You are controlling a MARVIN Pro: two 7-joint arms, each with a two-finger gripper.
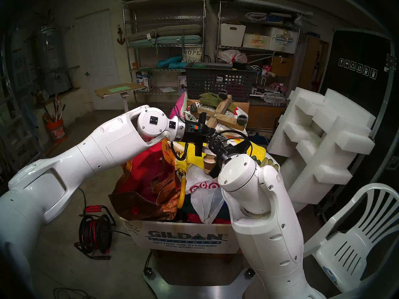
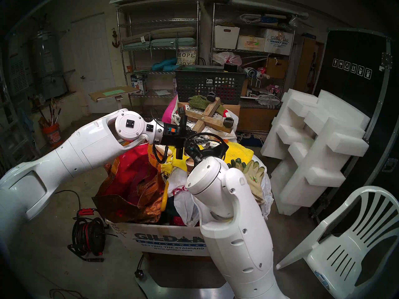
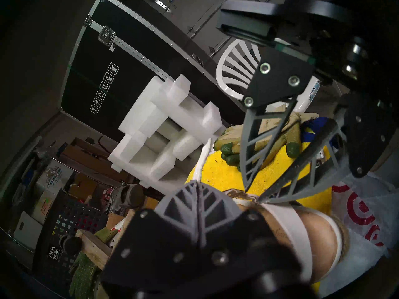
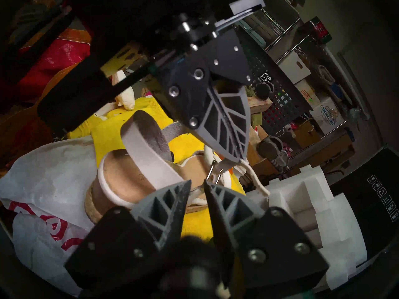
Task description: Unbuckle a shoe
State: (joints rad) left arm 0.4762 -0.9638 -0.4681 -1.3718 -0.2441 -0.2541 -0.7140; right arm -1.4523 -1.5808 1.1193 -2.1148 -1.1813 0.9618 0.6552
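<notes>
Right end effector (image 4: pixel 197 187), fingers nearly together, pinches the ankle strap (image 4: pixel 195 194) beside the metal buckle (image 4: pixel 212 173). Left end effector (image 4: pixel 238 157) clamped on the strap end. Wedge sandal (image 4: pixel 129 171) lies on the yellow towel (image 4: pixel 108 130). Strap looks partly freed; buckle not fully undone.

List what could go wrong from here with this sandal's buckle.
The sandal lies loose on a soft yellow towel; pulling may drag it instead of freeing the strap. The left gripper pinches only the thin strap's end, which may slip. The right gripper crowds it at the buckle; they could collide.
</notes>
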